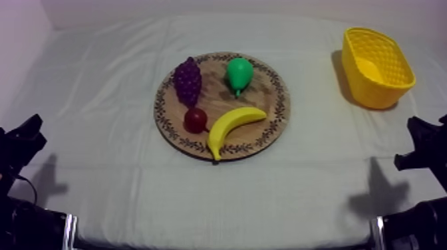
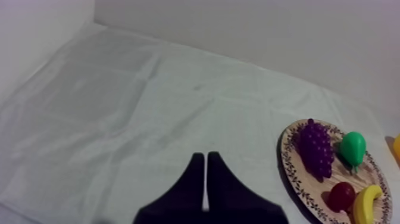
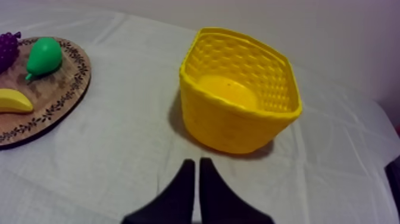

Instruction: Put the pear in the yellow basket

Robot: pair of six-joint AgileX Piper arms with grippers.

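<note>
Pear lies at the board's far edge, beside the grapes, untouched. Basket stands near the table's far right corner. Left gripper: fingers together, holding nothing. Right gripper: fingers together, facing the basket.

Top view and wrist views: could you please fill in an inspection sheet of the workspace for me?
Surface: grey-white cloth, wrinkled, lying flat.
Job's things: pear lies on the wooden board, no gripper near it; yellow basket stands upright, apart from the board, nothing seen inside.
Clutter: grapes, small red fruit and banana share the board.
Grippers: left gripper shut on nothing, over bare cloth; right gripper shut on nothing, facing the basket.
Cables: a thin dark one by the left arm.
Surroundings: plain pale wall at the far edge.
</note>
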